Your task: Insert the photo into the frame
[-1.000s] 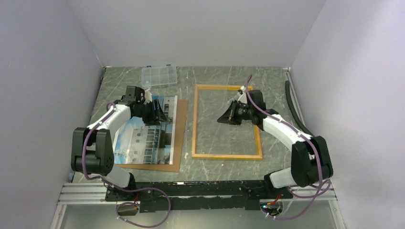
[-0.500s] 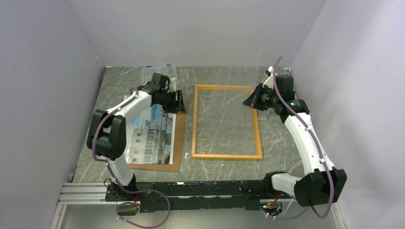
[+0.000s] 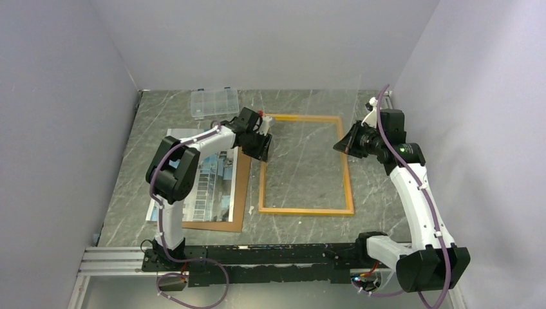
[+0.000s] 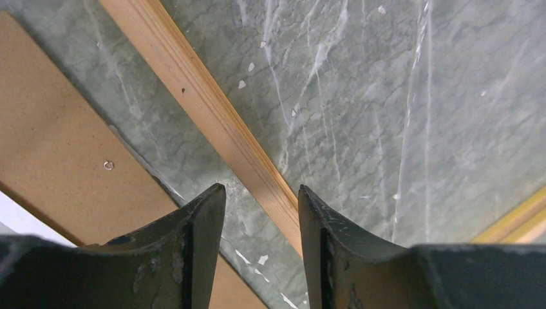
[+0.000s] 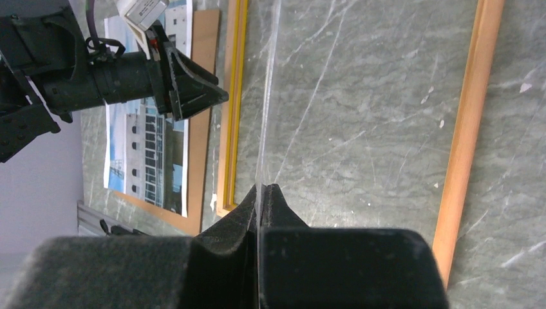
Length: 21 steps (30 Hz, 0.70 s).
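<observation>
The photo, a print of a pale building under blue sky, lies flat on a brown backing board at the left. The orange frame lies flat at the middle of the table. My left gripper hangs open over the frame's left bar near its far corner, and nothing is between its fingers. My right gripper is above the frame's right bar, shut on the edge of a thin clear sheet that stands on edge over the frame's opening.
A small clear plastic compartment box stands at the back left. Grey walls close in the table on three sides. A black cable strip runs along the right wall. The backing board's edge lies just left of the frame.
My left gripper has swung right, from over the photo to the frame's far left corner. My right gripper has moved from inside the frame out to its right bar, still shut.
</observation>
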Available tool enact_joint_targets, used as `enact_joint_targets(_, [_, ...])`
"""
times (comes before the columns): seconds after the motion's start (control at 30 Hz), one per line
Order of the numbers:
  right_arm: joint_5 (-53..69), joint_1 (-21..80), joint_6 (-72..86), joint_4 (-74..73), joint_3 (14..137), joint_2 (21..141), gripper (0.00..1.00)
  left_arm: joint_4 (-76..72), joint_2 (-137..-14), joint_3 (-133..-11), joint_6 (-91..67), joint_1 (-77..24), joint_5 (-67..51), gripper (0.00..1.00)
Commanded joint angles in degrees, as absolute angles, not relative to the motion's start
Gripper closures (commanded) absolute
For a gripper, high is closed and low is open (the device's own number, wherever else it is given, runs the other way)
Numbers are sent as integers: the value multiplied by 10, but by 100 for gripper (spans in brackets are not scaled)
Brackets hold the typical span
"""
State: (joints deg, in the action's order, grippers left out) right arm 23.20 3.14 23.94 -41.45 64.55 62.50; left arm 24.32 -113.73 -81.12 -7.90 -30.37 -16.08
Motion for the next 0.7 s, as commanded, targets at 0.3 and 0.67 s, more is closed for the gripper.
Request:
enact_joint_targets(0.3, [302,28,273,-386,605,603,100,192,-1143,-763,-21,-315,-99,57])
enact_joint_targets(0.67, [325,29,305,-362,569,582,100,180,-1124,-699,53,-313,-59,61])
